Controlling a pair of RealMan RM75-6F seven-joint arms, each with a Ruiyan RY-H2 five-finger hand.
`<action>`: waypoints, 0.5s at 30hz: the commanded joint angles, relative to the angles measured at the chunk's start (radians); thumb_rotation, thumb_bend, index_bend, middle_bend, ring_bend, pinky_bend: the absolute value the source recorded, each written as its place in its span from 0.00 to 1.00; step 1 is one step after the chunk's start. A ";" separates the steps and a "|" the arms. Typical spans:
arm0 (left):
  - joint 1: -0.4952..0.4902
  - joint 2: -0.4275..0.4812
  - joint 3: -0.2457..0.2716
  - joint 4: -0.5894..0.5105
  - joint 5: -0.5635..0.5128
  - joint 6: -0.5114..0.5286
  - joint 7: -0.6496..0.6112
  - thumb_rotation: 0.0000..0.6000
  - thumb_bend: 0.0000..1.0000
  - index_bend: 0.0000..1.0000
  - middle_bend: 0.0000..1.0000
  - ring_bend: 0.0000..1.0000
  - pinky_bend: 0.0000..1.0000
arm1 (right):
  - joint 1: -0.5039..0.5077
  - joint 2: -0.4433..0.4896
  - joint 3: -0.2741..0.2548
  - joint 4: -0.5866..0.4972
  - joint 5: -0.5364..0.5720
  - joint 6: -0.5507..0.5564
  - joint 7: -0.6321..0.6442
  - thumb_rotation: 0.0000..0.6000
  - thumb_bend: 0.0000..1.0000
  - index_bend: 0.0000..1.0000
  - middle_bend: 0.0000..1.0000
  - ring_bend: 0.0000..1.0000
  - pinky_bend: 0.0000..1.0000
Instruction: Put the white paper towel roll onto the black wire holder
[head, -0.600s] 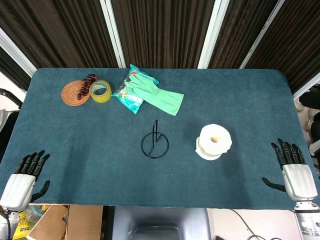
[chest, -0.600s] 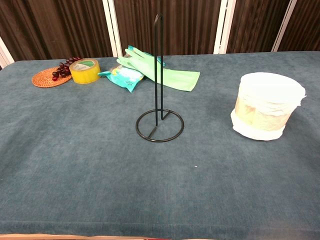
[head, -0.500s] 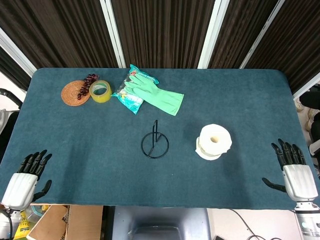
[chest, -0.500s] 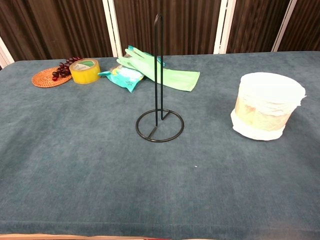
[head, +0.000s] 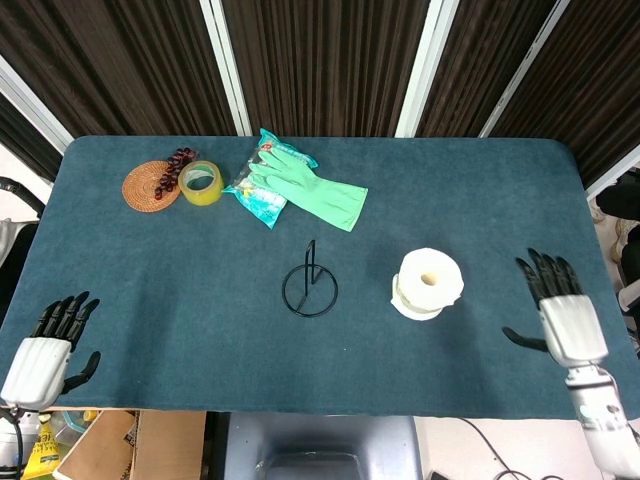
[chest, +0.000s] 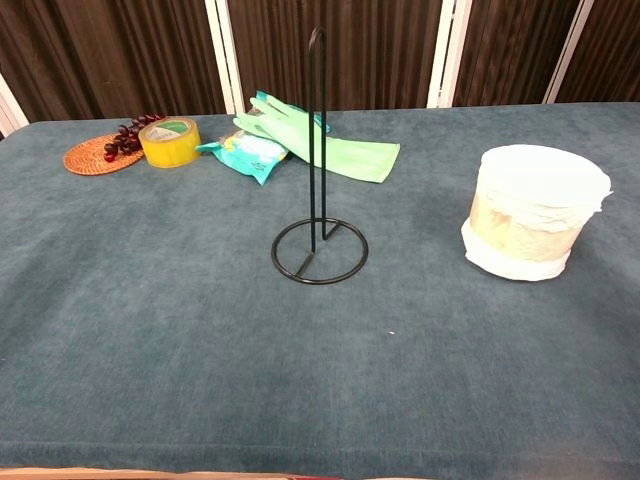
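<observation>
Your white paper towel roll (head: 428, 282) stands on end on the blue surface (head: 180, 260), core hole facing up, right of the middle. The black wire holder (head: 310, 285) stands just to its left, near but not touching, with its round base flat on the surface and its thin post upright.

Your right hand (head: 562, 318) is the nearer one. It sits at the right edge of the surface with its fingers spread and nothing in them, and the roll lies to its left and a little farther from you, with bare cloth between. Your left hand (head: 42, 348) is at the near left corner, also spread and holding nothing, well apart from both the roll and the holder. Neither hand shows in the chest view.

The roll's long axis is vertical, and so is the post, so I judge that you can keep the roll upright all the way: take it from the side, lift it clear above the tip of the post, then line the core hole up over the tip. The post is tall against the roll in the chest view, so the lift likely has to be generous. The roll's outer wraps look loose near the bottom, so a soft squeeze may slip.
</observation>
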 joint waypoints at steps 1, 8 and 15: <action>0.008 0.007 0.002 -0.003 -0.002 0.011 -0.005 1.00 0.42 0.00 0.00 0.01 0.09 | 0.069 0.009 0.033 -0.040 0.007 -0.082 0.005 1.00 0.12 0.00 0.00 0.00 0.00; 0.018 0.023 -0.007 -0.007 -0.020 0.026 -0.028 1.00 0.42 0.00 0.00 0.01 0.09 | 0.185 0.086 0.036 -0.197 0.135 -0.338 -0.102 1.00 0.07 0.00 0.00 0.00 0.00; 0.020 0.031 -0.001 -0.007 -0.012 0.028 -0.041 1.00 0.42 0.00 0.00 0.01 0.09 | 0.240 0.069 0.045 -0.227 0.261 -0.386 -0.239 1.00 0.06 0.00 0.00 0.00 0.00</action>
